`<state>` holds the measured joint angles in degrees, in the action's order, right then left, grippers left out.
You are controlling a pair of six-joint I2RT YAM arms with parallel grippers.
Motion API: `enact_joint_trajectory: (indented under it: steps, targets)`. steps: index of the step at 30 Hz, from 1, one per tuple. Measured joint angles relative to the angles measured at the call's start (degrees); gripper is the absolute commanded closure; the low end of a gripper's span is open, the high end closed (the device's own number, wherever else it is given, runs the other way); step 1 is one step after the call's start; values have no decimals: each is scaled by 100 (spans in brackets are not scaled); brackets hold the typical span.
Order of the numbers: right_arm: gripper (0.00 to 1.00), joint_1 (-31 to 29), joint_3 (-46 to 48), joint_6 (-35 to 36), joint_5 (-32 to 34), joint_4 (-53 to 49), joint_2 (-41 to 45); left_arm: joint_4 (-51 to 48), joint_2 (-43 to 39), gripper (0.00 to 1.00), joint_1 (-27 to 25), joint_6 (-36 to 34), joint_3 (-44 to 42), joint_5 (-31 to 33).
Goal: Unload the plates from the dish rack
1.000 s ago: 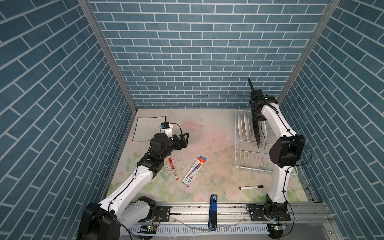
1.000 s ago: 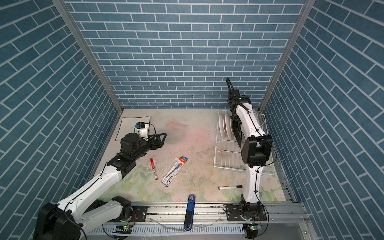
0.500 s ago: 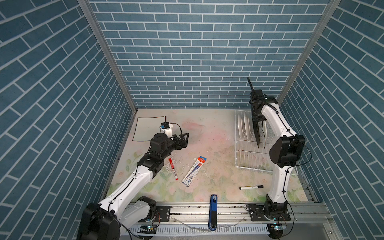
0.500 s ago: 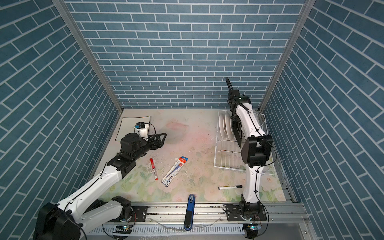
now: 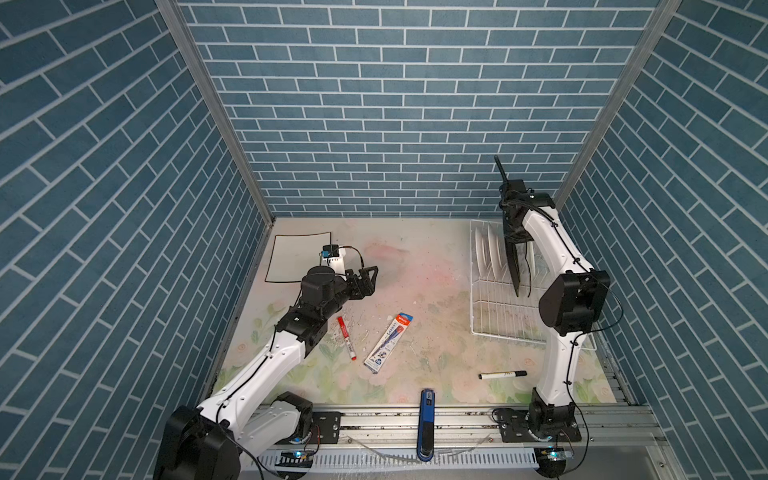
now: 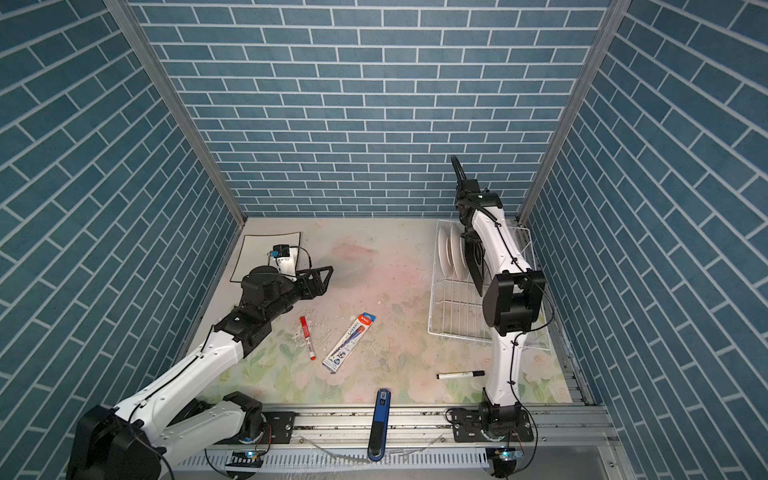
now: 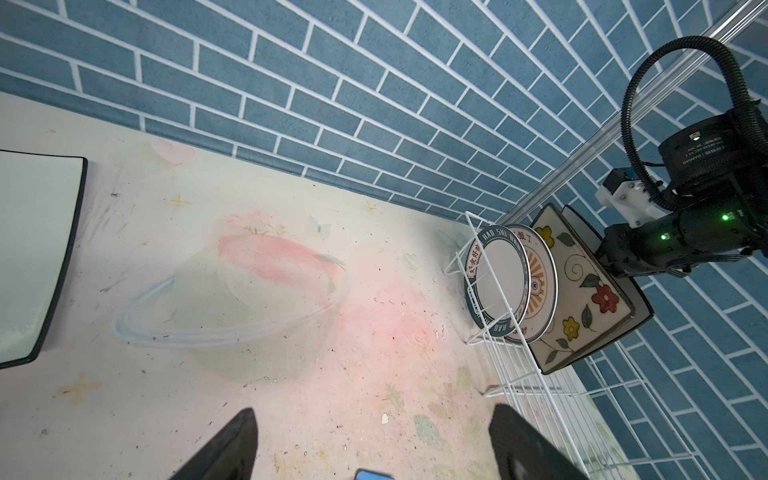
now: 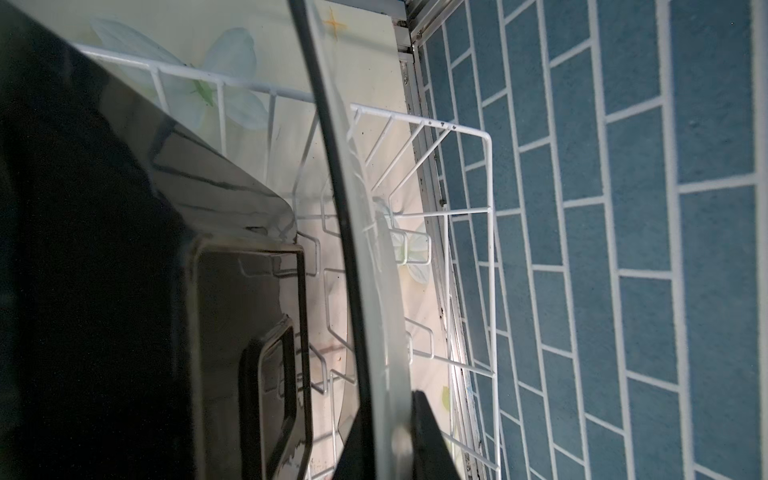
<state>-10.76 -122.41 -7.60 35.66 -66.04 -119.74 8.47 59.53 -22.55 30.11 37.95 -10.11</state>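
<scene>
- Blue tool [image 5: 427, 424]: on the near rail, centre.
- Black marker [image 5: 502, 375]: lying near right.
- Pen pack [image 5: 389, 343] and red marker [image 5: 346, 337]: mid-table, side by side but apart.
- Left claw [image 5: 370, 281]: spread wide and empty, above the table left of centre, pointing right.
- Flat plate [image 5: 295, 257]: square, black-rimmed, face up at far left, beyond the left claw.
- Rack [image 5: 498, 324]: white wire, right side, its near half bare.
- Rack's far half, all on edge, left to right: round plates [image 7: 498, 282], flower plate [image 7: 582, 291], end plate [image 8: 374, 291].
- Right claw [image 8: 392, 440]: above the rack, pinching the end plate's top edge with one finger on each face. The flower plate's black back stands just left of this claw, not touching it.
</scene>
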Motion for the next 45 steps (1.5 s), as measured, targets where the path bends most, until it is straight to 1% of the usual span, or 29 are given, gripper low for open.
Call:
enact_joint_trajectory:
  steps: [35, 45]
  targets:
    - [100, -48, -13, 17, 68, -87, 2, 22, -109, 11, 0, 57, 0, 105]
    - [100, -98, -258, 46, 72, -304, 7, 20, -114, 11, 0, 79, 0, 105]
